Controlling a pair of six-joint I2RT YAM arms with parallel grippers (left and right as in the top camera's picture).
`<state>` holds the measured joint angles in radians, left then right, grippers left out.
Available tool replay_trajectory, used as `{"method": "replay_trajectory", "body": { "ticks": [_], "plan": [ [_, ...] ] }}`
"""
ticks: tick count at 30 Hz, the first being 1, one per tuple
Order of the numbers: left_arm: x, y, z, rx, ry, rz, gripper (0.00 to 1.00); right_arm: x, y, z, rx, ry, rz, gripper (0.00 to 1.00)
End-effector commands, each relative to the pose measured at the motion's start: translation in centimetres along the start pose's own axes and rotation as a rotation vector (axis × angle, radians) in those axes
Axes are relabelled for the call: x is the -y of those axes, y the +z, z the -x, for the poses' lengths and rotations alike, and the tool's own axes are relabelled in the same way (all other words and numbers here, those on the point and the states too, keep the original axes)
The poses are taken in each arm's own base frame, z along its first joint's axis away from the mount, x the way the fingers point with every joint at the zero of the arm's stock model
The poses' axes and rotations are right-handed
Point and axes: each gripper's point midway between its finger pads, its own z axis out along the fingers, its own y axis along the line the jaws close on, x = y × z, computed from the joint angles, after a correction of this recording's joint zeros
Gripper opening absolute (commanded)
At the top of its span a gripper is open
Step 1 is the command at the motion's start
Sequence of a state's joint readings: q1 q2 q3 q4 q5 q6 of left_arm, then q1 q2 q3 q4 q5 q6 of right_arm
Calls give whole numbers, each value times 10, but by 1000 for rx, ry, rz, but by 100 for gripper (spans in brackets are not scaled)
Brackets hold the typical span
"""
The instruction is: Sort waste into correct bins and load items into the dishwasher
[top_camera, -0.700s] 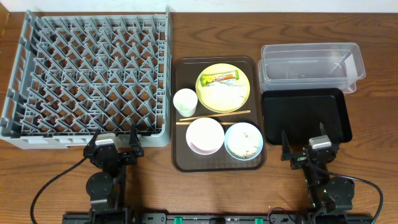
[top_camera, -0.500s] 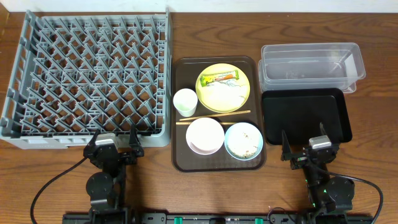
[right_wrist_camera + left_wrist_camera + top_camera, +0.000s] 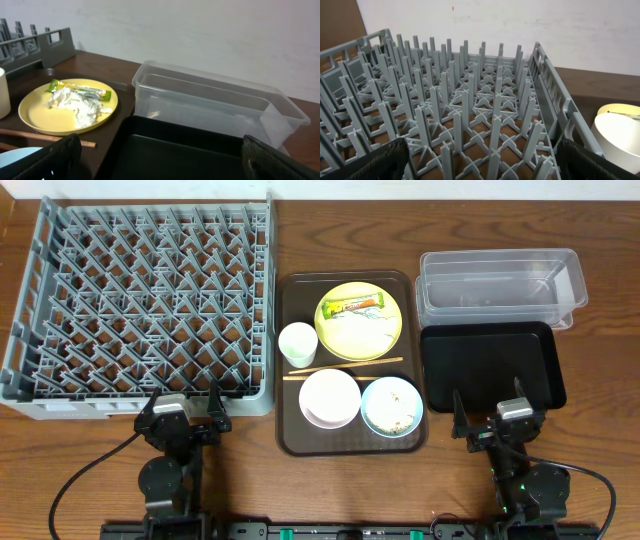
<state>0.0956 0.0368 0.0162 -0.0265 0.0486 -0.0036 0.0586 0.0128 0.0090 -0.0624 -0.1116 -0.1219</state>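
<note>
Where tissue [image 3: 76, 104] overlaps it, the wrapper [image 3: 95, 92] is partly hidden.

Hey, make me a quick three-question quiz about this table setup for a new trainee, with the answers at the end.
1. True or false: the snack wrapper lies on the yellow-green plate.
2. Which stands on the brown serving tray? A) white cup B) clear tub C) dish rack
3. What holds the food scraps?
Key: 1 true; 2 A; 3 the light-blue bowl.
</note>
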Motion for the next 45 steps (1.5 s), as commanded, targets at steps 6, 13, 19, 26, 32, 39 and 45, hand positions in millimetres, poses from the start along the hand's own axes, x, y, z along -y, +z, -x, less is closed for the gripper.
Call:
{"method": "replay_trajectory", "body": {
  "ticks": [6, 13, 19, 26, 32, 39, 45],
  "plan": [
    [-3, 1, -16, -55, -4, 18, 95, 2, 0, -1, 1, -6, -8, 99],
    [-3, 1, -16, -55, -4, 18, 95, 2, 0, -1, 1, -7, -8, 99],
    [-3, 1, -16, -55, -4, 18, 95, 2, 0, -1, 1, -6, -8, 99],
    [-3, 1, -16, -55, -4, 18, 95, 3, 0, 0, 5, -9, -13, 99],
    [-3, 1, -16, -55, -4, 18, 95, 4, -1, 22, 92, -32, -16, 99],
    [-3, 1, -16, -55, -4, 18, 95, -6, -11, 67, 255, -69, 41, 99],
    [-3, 1, -16, -55, -4, 18, 95, -5, -24, 115, 334, -117, 47, 99]
  ]
}}
